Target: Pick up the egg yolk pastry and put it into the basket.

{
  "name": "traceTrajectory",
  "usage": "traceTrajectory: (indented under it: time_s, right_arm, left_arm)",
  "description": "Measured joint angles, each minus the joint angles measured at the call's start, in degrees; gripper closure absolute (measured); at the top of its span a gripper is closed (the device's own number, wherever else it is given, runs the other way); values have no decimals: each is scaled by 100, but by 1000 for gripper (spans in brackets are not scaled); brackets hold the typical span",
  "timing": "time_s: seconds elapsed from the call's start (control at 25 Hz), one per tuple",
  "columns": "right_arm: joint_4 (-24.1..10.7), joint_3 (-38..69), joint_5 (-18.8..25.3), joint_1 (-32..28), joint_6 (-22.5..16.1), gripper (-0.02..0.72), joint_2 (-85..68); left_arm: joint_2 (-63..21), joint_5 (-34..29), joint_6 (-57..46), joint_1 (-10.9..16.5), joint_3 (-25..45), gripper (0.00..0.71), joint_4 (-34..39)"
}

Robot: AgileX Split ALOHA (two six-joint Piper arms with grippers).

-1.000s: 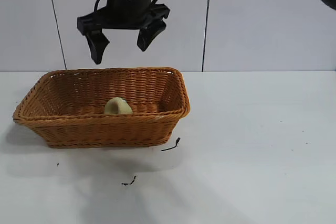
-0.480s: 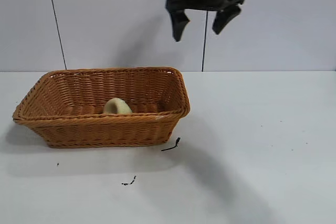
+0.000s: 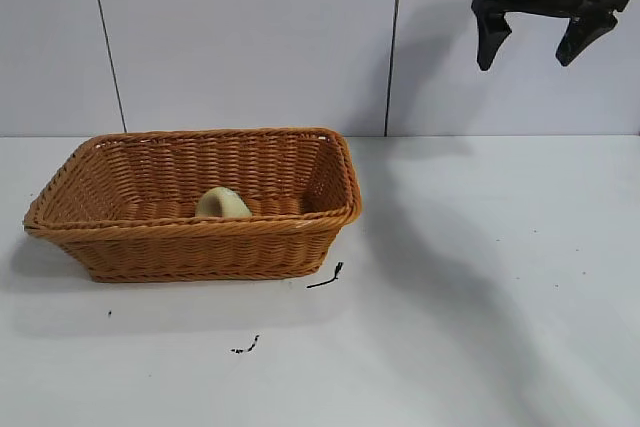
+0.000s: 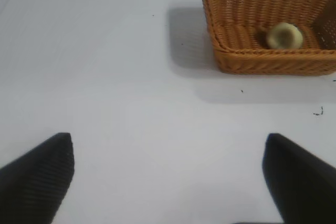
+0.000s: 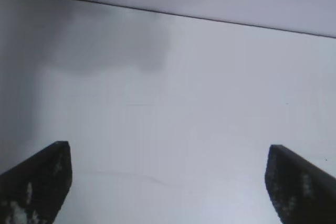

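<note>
The pale yellow-green egg yolk pastry (image 3: 222, 204) lies inside the orange-brown wicker basket (image 3: 200, 228) at the table's left, close to the near wall. My right gripper (image 3: 527, 59) hangs high at the upper right, far from the basket, open and empty. In its wrist view the right gripper (image 5: 168, 182) shows only bare white table between its fingers. My left gripper (image 4: 168, 182) is out of the exterior view; its wrist view shows it open and empty, with the basket (image 4: 262, 54) and the pastry (image 4: 284, 35) far off.
Two small black scraps lie on the white table, one (image 3: 326, 277) by the basket's near right corner, the other (image 3: 247, 346) nearer the front. A white panelled wall stands behind.
My right gripper has swung from above the basket to the upper right, staying open and empty. The pastry and basket have not moved.
</note>
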State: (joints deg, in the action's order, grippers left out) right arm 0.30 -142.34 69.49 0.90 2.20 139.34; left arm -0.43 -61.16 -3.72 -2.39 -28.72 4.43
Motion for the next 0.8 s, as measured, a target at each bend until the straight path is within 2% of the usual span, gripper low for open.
traceTrajectory:
  time_s: [0.16,0.36,0.8]
  right_arm:
    - [53,148,0,34,0,10,-100]
    - [64,1103,0,34,0,10,-910]
    - [60,4930,-13,34,0,10,-4487]
  left_arm:
    - [0,0,0,0,0,14,0]
    - [0,0,0,0,0,14,0]
    - [0,0,0,0,0,14,0]
